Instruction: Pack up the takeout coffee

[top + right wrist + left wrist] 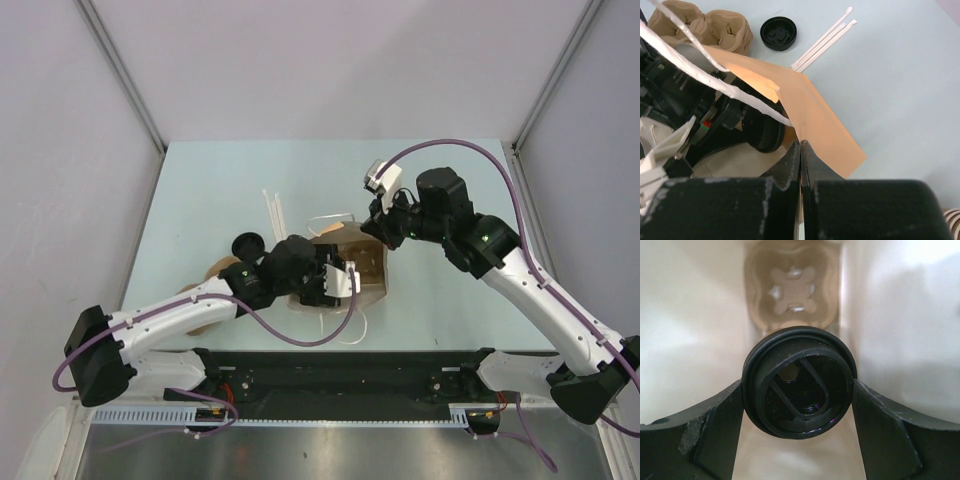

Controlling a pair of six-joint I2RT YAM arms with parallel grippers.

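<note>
The takeout coffee (790, 355) shows as a round black lid seen from above. My left gripper (800, 395) is shut on it, one finger on each side, inside the open brown paper bag (372, 262). The cup's tan body is hidden under the lid. A moulded-pulp carrier (795, 285) lies at the bag's bottom, below the coffee. In the top view my left gripper (345, 280) sits at the bag's mouth. My right gripper (800, 146) is shut on the bag's rim (820, 115) and holds it up at the bag's right side (383, 237).
A loose black lid (778, 33), wrapped straws (825, 36) and another pulp carrier (700, 25) lie on the table left of the bag. The bag's white handles (715, 80) cross in front of the right wrist camera. The lid (248, 244) and straws (272, 210) also show from above.
</note>
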